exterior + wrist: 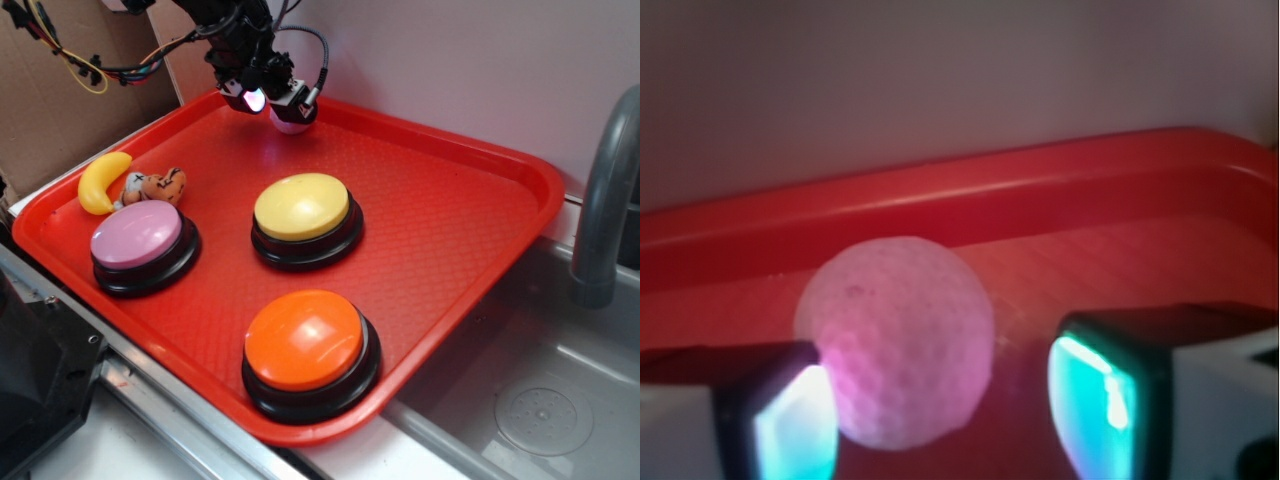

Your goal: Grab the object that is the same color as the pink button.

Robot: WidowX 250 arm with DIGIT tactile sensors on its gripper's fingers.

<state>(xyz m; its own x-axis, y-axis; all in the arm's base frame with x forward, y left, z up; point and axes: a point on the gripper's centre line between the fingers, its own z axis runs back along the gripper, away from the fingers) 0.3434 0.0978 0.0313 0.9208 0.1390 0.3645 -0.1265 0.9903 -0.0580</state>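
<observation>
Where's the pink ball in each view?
Exterior: pink ball at top centre, under the gripper, by the tray's far rim.
Wrist: pink ball lower centre, between the lit fingers.
Shared landmark: red tray's far rim.

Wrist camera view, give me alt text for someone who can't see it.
A pink dimpled ball sits between the gripper's two glowing fingertips, with a gap on the right side. Behind it runs the red tray's raised rim.

Exterior looks down across tray (450, 230); blurry wrist view seemingly faces its far rim
</observation>
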